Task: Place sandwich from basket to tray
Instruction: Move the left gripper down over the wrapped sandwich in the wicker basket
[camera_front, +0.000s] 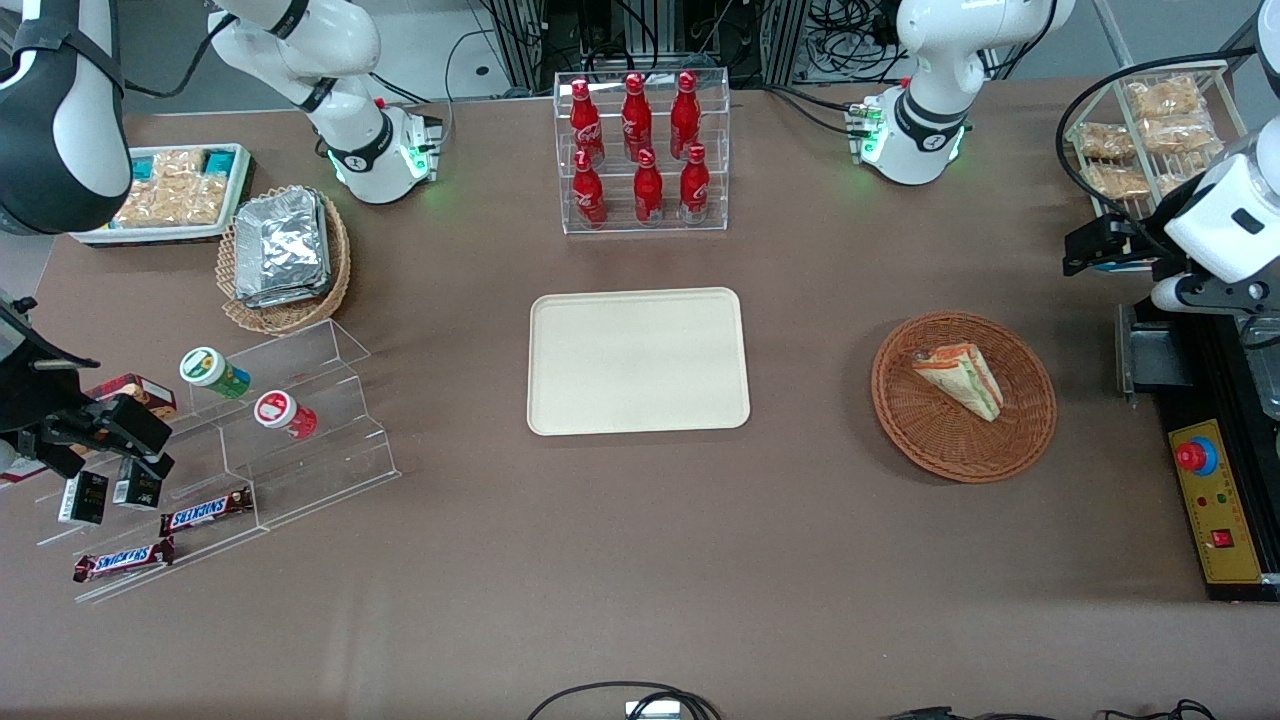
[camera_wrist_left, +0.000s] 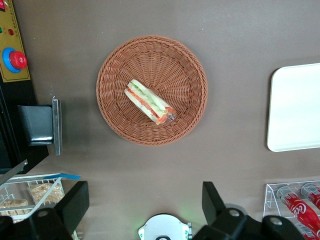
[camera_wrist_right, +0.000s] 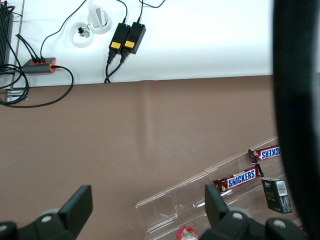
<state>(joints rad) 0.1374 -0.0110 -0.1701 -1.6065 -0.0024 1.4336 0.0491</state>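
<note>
gripper (camera_wrist_left: 142, 210) spread wide and empty, high above basket (camera_wrist_left: 112, 70). risk: sandwich (camera_wrist_left: 150, 101) lies tilted at frame centre; off-centre descent may crush it, missing tray (camera_front: 638, 361).

Count: 1 sandwich (camera_front: 960, 379) in 1 basket (camera_front: 1020, 440), 1 tray (camera_front: 638, 361), 1 gripper (camera_wrist_left: 144, 205) above the table with its fingers spread apart, 6 red bottles (camera_front: 640, 145), 2 Snickers bars (camera_front: 165, 535), 2 small tubs (camera_front: 245, 392), 1 tan basket (camera_front: 290, 312) of foil packets.

- The sandwich (camera_front: 960, 379), a pale wedge, is lying in the round reddish-brown wicker basket (camera_front: 1030, 430).
- The cream rectangular tray (camera_front: 638, 360) is sitting flat nearby.
- The gripper (camera_wrist_left: 145, 205) is hanging above the basket, fingers spread.
</note>
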